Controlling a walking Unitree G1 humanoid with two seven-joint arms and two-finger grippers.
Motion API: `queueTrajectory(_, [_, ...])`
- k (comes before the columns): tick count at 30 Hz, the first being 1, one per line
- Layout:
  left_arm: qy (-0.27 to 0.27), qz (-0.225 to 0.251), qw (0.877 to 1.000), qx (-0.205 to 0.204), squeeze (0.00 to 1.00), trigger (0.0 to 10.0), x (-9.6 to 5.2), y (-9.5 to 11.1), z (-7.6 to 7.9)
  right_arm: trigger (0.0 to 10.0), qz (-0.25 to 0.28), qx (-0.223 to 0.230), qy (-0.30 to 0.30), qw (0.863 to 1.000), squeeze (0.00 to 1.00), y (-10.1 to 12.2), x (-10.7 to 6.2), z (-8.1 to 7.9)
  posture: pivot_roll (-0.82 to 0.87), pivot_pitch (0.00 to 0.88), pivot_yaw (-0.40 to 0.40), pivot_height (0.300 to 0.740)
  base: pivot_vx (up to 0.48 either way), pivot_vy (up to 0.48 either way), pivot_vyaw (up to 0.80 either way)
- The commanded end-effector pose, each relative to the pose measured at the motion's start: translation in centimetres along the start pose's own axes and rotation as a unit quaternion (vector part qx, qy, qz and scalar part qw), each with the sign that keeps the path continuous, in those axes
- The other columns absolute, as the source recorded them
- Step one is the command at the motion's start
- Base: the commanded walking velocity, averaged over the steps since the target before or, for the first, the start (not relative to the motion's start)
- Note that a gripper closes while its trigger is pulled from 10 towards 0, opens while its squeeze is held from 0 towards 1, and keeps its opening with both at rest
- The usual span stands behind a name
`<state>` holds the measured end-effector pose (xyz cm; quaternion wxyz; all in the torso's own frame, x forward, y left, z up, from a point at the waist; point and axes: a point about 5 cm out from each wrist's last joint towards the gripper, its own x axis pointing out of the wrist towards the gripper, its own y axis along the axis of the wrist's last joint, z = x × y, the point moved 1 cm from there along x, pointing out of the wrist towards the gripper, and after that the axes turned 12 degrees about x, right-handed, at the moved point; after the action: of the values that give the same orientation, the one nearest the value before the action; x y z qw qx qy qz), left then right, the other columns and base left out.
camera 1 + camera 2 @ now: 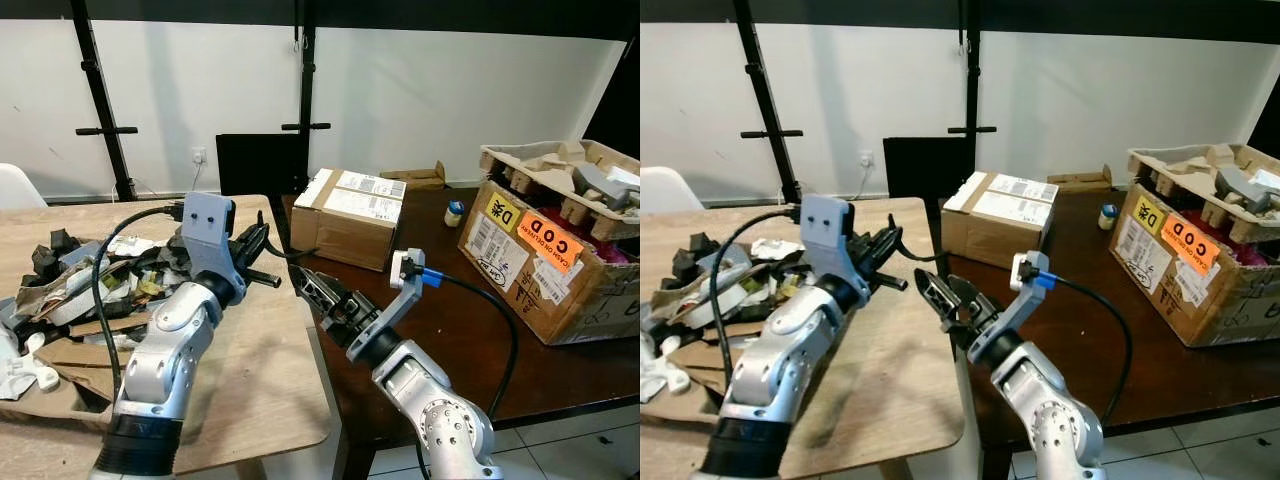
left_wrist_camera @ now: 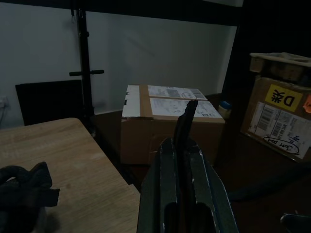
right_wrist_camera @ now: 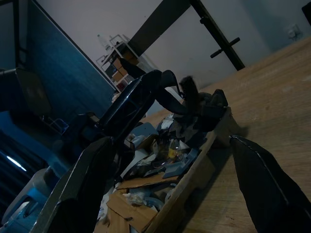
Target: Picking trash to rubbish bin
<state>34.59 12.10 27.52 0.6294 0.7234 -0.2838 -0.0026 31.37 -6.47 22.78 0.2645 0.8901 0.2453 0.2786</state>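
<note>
A heap of trash (image 1: 95, 285), torn cardboard, paper and black scraps, lies in a cardboard tray at the left of the light wooden table (image 1: 265, 380). My left gripper (image 1: 260, 243) is raised over the table's far right corner, just right of the heap. In the left wrist view its fingers (image 2: 167, 170) are shut on a thin black scrap (image 2: 187, 116) that sticks out past the tips. My right gripper (image 1: 306, 284) hovers at the gap between the two tables, pointing toward the left gripper and the heap. It is open, its fingers (image 3: 262, 184) wide apart and empty.
On the dark brown table (image 1: 450, 320) to the right stand a taped cardboard box (image 1: 350, 215), a small bottle (image 1: 454, 212) and a large box with a COD sticker (image 1: 545, 260). A black panel (image 1: 262, 165) and black stands line the white wall. A white chair (image 1: 18, 185) is far left.
</note>
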Motion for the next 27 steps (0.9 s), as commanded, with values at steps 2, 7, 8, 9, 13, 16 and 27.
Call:
queueTrajectory(2, [-0.028,0.006,1.000,-0.013,0.00,0.0,-0.2,0.2,1.0,10.0,0.001,0.005,0.001,1.000,0.00,0.0,-0.1,-0.2,-0.07,0.115,-0.013,0.740,0.000,0.000,0.00])
queueTrajectory(7, [-0.058,0.012,0.998,-0.027,0.00,0.0,-0.2,0.5,2.0,10.0,0.006,0.008,-0.004,1.000,0.00,0.0,0.1,-0.1,-0.06,0.116,-0.011,0.740,0.000,0.000,0.00])
queueTrajectory(8, [-0.066,0.012,0.997,-0.027,0.00,0.0,-0.3,0.5,2.3,10.0,0.009,0.009,-0.008,1.000,0.00,0.1,0.1,0.0,-0.06,0.116,-0.011,0.740,0.000,0.000,0.00])
queueTrajectory(9, [-0.073,0.012,0.997,-0.028,0.00,0.0,-0.3,0.5,2.4,10.0,0.012,0.010,-0.011,1.000,0.00,0.2,0.2,0.1,-0.06,0.118,-0.010,0.740,0.000,0.000,0.00])
queueTrajectory(13, [-0.081,0.010,0.996,-0.027,0.00,0.0,-0.3,0.4,2.6,10.0,0.019,0.011,-0.016,1.000,0.00,0.3,0.2,0.2,-0.06,0.118,-0.010,0.740,0.000,0.000,0.00])
queueTrajectory(16, [-0.081,0.006,0.996,-0.026,0.00,0.0,-0.5,0.4,2.5,10.0,0.028,0.014,-0.017,0.999,0.00,0.7,0.3,0.2,-0.06,0.118,-0.009,0.740,0.000,0.000,0.00])
queueTrajectory(27, [-0.074,0.001,0.997,-0.023,0.00,0.0,-0.5,0.3,2.2,0.0,0.035,0.030,-0.019,0.999,0.00,1.0,0.1,0.4,-0.06,0.119,-0.010,0.740,0.000,0.000,0.00])
